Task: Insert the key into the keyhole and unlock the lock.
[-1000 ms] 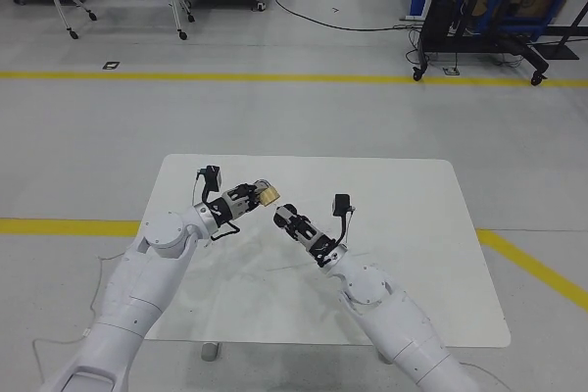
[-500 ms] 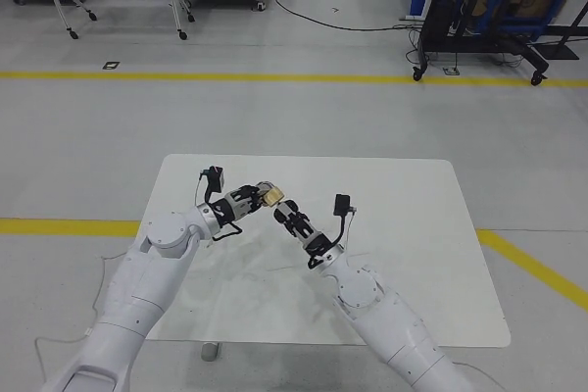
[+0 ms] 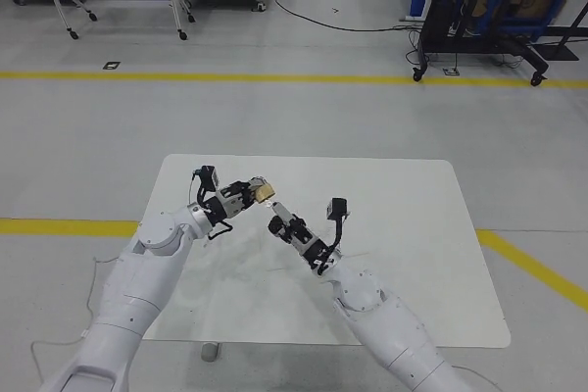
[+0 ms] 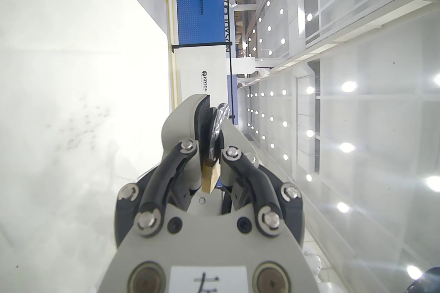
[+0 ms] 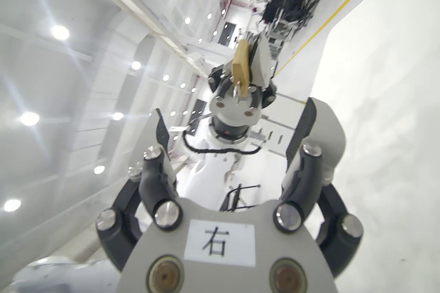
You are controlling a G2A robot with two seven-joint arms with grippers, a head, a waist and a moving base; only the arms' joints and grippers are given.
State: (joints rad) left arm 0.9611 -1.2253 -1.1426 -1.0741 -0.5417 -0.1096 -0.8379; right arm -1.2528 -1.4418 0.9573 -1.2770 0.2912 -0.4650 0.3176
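Your left gripper (image 3: 255, 192) has drawn the lock (image 3: 265, 192) slightly back toward its own side, and your right gripper (image 5: 235, 117) has eased a touch nearer the robot. The left clamps the silver shackle, holding the squared brass body above the white table (image 3: 412, 255). The right, spread wide and empty, faces the lock, just apart.

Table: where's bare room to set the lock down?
The table's right half, past the right tool, is bare, and so is the far strip beyond the lock. It's crowded left of centre, where the arms meet.
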